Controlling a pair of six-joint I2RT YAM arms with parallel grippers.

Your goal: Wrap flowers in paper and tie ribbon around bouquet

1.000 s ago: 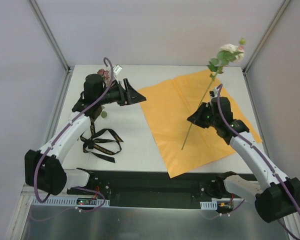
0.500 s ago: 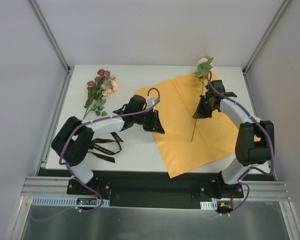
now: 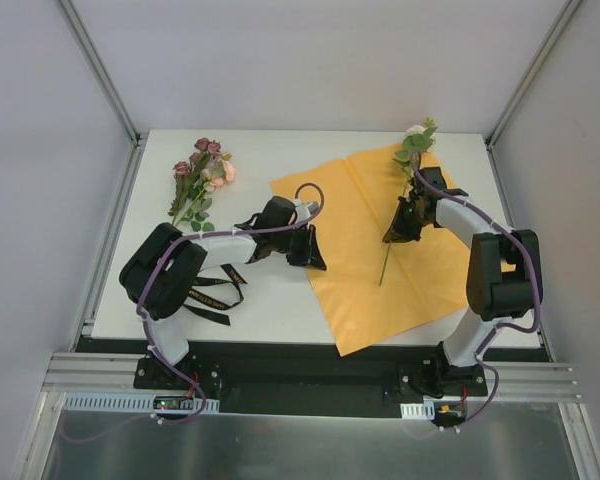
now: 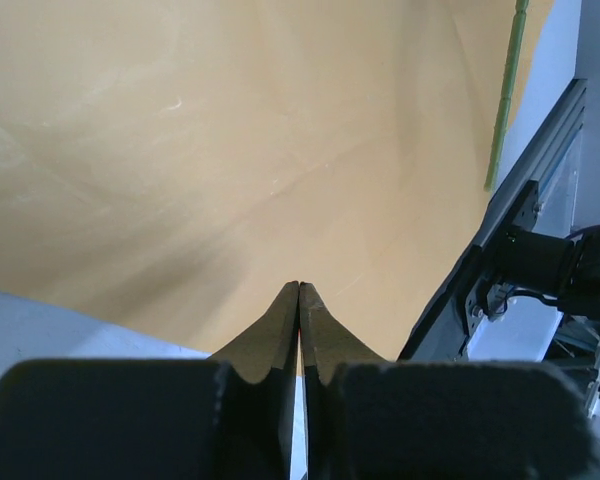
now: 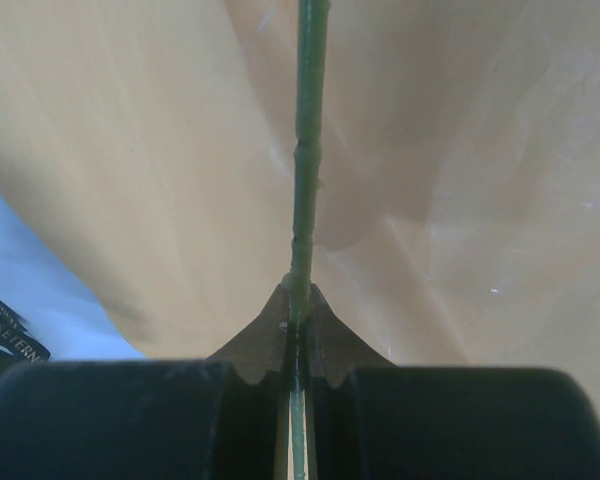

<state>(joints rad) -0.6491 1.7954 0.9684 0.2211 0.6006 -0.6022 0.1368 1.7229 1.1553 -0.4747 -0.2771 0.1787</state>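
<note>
- Left gripper [image 3: 310, 250]: fingers pressed flat together with no gap (the wrist view shows this plainly). Tips sit at the left edge of the paper [image 3: 350, 290]. Whether the sheet's edge is caught between them cannot be told.
- Right gripper [image 3: 398, 225]: clamped on the green stem of one flower [image 3: 412, 145], which runs straight through the jaws.
- Flower: held over the right half of the paper. Pale bloom and leaves are at the sheet's far edge. The stem slants down toward the near side, its lower end over the middle of the sheet.
- Paper: orange, lying open and flat on the table [image 3: 280, 300], one corner reaching the table's near edge.
- Flowers [image 3: 202, 175]: pink and mauve bunch lying on the table at the far left, well apart from the paper and from both grippers.
- Ribbon [image 3: 205, 290]: black, in loose loops on the table at the near left, partly under the left arm, apart from the paper.
</note>
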